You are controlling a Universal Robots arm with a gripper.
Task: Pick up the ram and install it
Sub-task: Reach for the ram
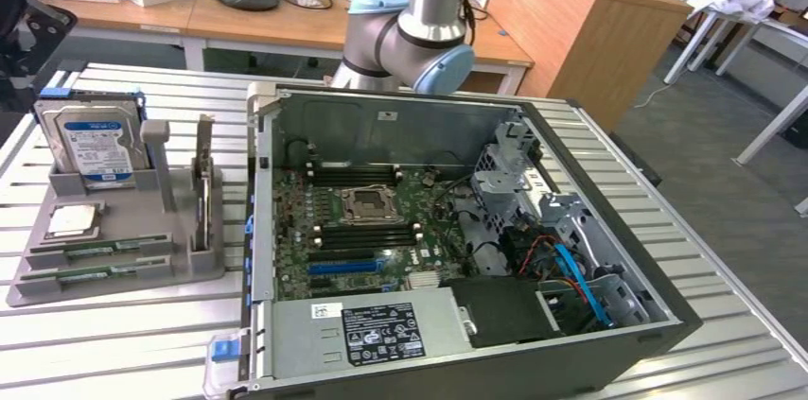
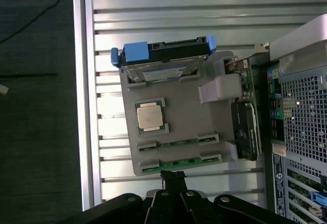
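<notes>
Though closed, hand (image 2: 173, 177) near ram (image 2: 180, 163) (green)

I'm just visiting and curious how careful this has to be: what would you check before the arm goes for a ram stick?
1. Both ram sticks lying in the tray: ok.
2. The fingers over the tray's ram end: ok.
3. The fingers open for a grasp: not ok, shut.
4. The fingers empty: ok.
5. The case open, board exposed: ok.
6. The ram slots free: ok.
</notes>
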